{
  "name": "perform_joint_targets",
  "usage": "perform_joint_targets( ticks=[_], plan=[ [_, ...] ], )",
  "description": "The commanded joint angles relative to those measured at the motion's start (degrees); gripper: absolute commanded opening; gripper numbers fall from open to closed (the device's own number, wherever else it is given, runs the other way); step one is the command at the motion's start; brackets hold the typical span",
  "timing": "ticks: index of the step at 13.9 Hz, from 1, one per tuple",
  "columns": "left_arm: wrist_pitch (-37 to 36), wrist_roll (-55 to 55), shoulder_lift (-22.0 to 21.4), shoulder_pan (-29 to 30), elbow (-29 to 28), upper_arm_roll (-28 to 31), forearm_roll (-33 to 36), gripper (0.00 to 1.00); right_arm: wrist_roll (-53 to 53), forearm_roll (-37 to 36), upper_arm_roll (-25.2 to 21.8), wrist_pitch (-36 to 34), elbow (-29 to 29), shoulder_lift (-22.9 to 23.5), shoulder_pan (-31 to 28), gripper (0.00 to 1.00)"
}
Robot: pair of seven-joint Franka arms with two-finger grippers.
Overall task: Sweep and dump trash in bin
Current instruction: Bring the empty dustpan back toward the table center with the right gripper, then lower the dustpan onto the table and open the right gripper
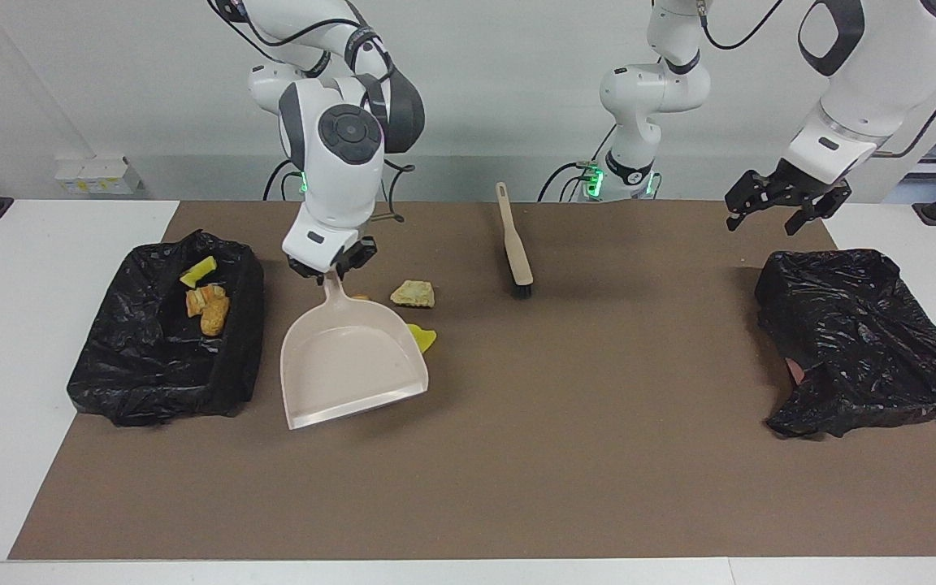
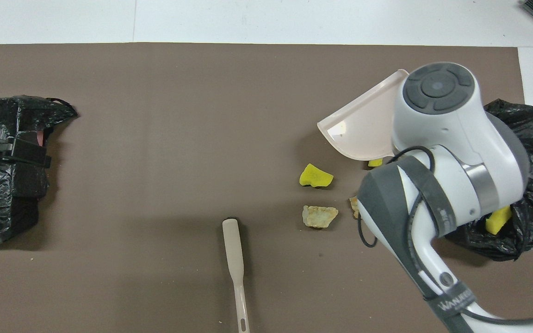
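My right gripper (image 1: 330, 272) is shut on the handle of the beige dustpan (image 1: 350, 366), which hangs tilted over the mat beside the bin (image 1: 163, 370), a black-bagged box at the right arm's end. In the bin lie a yellow sponge chunk (image 1: 198, 272) and orange-brown lumps (image 1: 208, 305). On the mat a tan lump (image 1: 413, 294) shows whole, and a yellow scrap (image 1: 425, 337) peeks from under the pan. The overhead view shows the pan (image 2: 363, 125), a yellow chunk (image 2: 315, 175) and the tan lump (image 2: 319, 216); the right arm hides other scraps. My left gripper (image 1: 773, 213) waits open.
A beige brush (image 1: 514, 244) lies on the brown mat (image 1: 517, 455) near the robots, mid-table, bristles away from them. A second crumpled black bag (image 1: 858, 341) sits at the left arm's end, under the left gripper's side.
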Motion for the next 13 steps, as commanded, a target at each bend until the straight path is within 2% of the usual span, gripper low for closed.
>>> perform_joint_targets(
  ticks=[1,3,6,8,10,13],
  plan=[
    [0.5,0.4,-2.7,-0.7,-3.5,0.4,1.1,1.0,13.5,5.5,0.0,0.0,12.0,8.9,4.4,0.0],
    [0.5,0.0,-2.7,-0.8,-3.6,0.4,1.1,1.0,18.1,7.1,0.0,3.0,16.8,13.8,7.3,0.0],
    [0.9,-0.2,-2.7,-0.8,-3.6,0.3,1.1,1.0,28.0,10.7,0.1,6.2,26.3,24.0,12.1,0.0],
    [0.9,-0.3,-2.7,-0.8,-3.6,0.3,1.1,1.0,31.6,10.9,0.3,12.0,27.5,26.6,14.0,0.0],
    [0.8,-0.3,-2.8,-0.8,-3.7,0.3,1.1,1.0,31.7,11.0,1.9,14.2,27.5,28.4,14.6,0.0],
    [0.9,-0.4,-3.2,-1.6,-4.4,0.3,1.1,1.0,31.4,11.0,1.8,16.4,27.4,31.2,16.1,0.0]
  ],
)
